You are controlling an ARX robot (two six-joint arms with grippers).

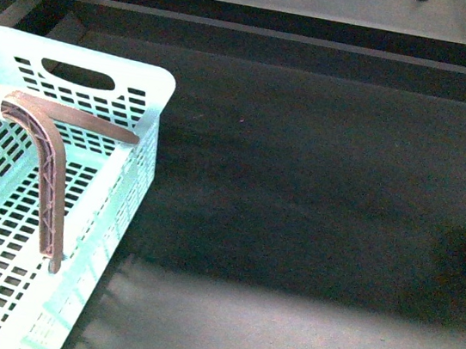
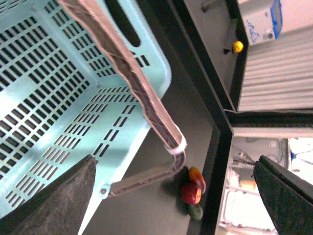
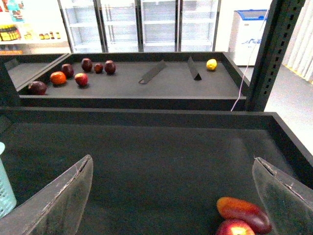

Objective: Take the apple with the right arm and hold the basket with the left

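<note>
- basket (image 1: 142, 170): a pale turquoise slotted crate, stood on the dark surface (image 1: 316, 203) at the near left of the front view. An oval handle cut-out is seen in its far wall.
- left gripper (image 2: 176, 157): its dark fingers are spread wide around the basket's carrying handle. This thin brownish-pink lattice-ribbed handle (image 1: 50, 188) with a white band is bent over the basket, and its tip is set at the rim of the right-hand wall.
- apple (image 3: 234, 228): glossy red, laid on the surface at the far right, well apart from the basket. It is just beside an elongated orange-red fruit (image 3: 244, 213) and a green fruit (image 2: 195, 211).
- right gripper (image 3: 172, 159): its fingers are spread wide over the surface. The apple is near them, ungrasped.
- rear shelf (image 3: 122, 83): several dark red fruits and one yellow fruit (image 3: 211, 64) are laid out on it.
</note>
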